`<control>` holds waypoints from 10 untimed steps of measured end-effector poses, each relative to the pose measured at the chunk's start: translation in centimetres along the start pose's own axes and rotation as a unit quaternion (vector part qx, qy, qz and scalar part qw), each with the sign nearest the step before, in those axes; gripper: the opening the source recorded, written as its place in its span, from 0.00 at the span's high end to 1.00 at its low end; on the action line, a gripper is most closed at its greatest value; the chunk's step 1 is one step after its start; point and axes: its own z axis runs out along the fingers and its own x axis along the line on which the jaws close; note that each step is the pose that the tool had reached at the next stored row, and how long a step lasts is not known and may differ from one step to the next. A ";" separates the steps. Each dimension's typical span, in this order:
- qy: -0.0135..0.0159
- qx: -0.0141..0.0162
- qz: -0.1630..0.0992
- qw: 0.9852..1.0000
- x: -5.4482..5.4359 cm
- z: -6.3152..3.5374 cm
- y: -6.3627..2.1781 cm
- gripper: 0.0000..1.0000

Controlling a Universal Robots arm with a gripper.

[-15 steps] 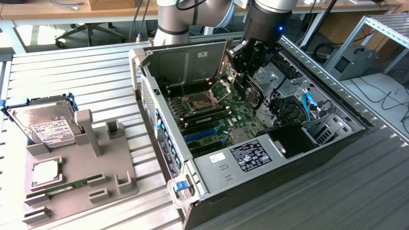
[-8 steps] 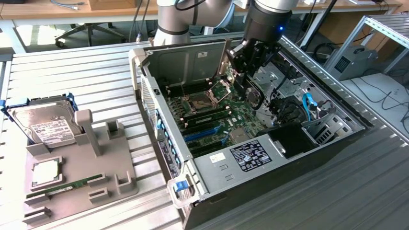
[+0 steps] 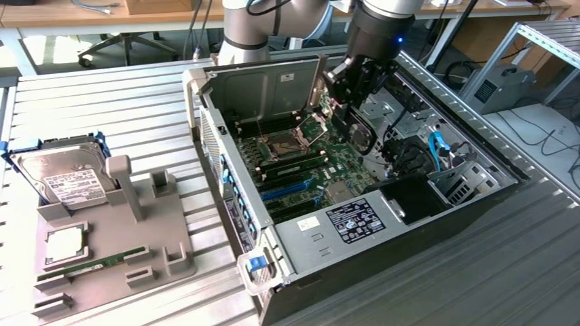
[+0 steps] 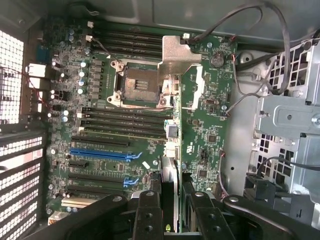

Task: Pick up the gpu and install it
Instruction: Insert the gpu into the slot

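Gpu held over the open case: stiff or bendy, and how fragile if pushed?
Probably stiff: the gpu hangs straight, edge-on in the gripper, with no visible sag. Likely fragile, since it looks like a thin card. Gripped along one edge, it might twist if it meets the motherboard off-line.

The table (image 3: 109, 102) is ribbed bare metal with a dull silver sheen, the holder (image 3: 118, 251) on it is matt grey plastic, and the hard drive (image 3: 64, 176) is smooth silvery metal under a white paper label (image 3: 68, 185). The computer case (image 3: 263, 88) is matt grey sheet metal, perforated in places, around a green, faintly glossy motherboard (image 4: 200, 125) with blue plastic slots (image 4: 100, 153). The gripper (image 4: 170, 202) has matt black fingers (image 4: 149, 210), and the gpu (image 4: 169, 175) between them shows a silvery metal edge.
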 end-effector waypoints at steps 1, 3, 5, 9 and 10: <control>0.000 0.000 -0.002 1.000 0.0 0.00 0.00 0.73; 0.000 0.000 -0.006 1.000 -0.1 0.00 -0.01 0.73; 0.000 0.000 -0.009 1.000 -0.1 0.01 -0.01 0.73; 0.000 0.000 -0.018 1.000 -0.1 0.01 -0.02 0.73; 0.000 0.000 -0.020 1.000 -0.1 0.01 -0.02 0.73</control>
